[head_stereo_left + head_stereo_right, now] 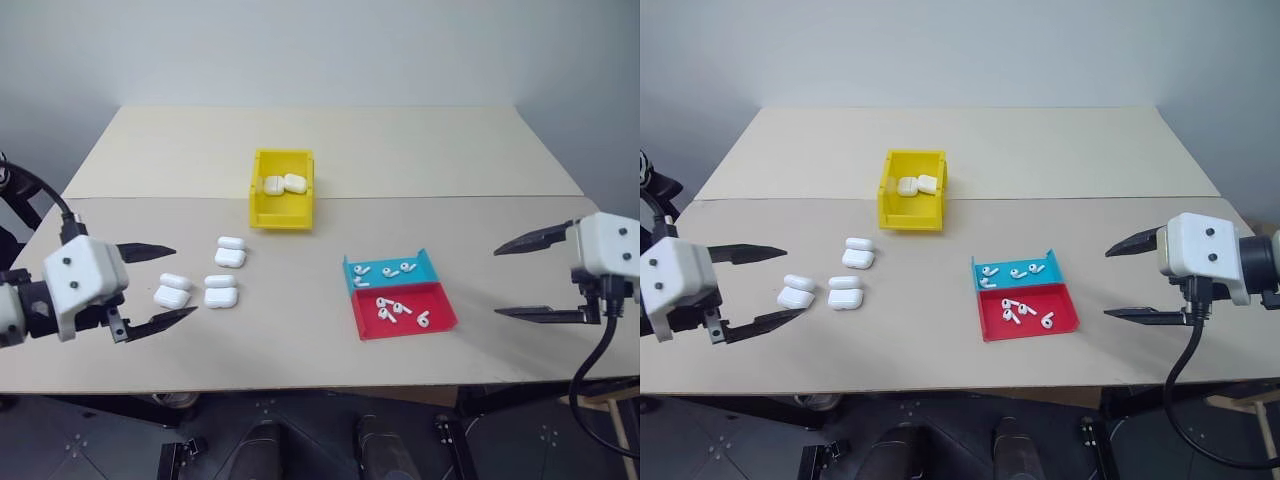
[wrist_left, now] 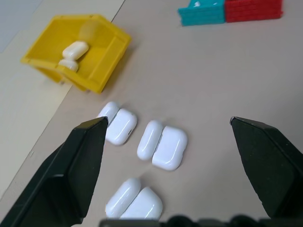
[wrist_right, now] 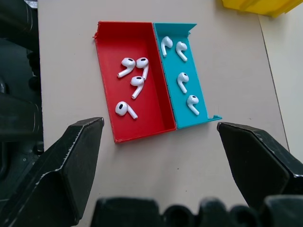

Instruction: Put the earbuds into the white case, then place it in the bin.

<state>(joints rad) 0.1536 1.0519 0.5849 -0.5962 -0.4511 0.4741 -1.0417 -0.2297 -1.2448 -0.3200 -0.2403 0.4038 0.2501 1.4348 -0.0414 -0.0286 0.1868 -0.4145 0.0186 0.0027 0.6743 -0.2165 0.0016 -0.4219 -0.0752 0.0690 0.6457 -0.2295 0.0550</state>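
Three white cases point(image 1: 231, 251) point(image 1: 172, 290) point(image 1: 221, 291) lie on the table's left half, lids swung open. My left gripper point(image 1: 186, 282) hovers open just left of them, with nothing between its fingers; its wrist view looks down on the cases point(image 2: 162, 145). The yellow bin point(image 1: 280, 220) stands behind them with two closed cases point(image 1: 284, 184) inside. Several earbuds point(image 3: 132, 80) lie in the red tray point(image 1: 440, 308) and several more earbuds point(image 3: 182, 80) in the blue tray point(image 1: 425, 272). To the right of the trays, my right gripper point(image 1: 496, 282) is open and empty.
The two shallow trays sit side by side right of the table's centre. A seam runs across the table behind the bin's front. The front edge lies closer to me than both grippers.
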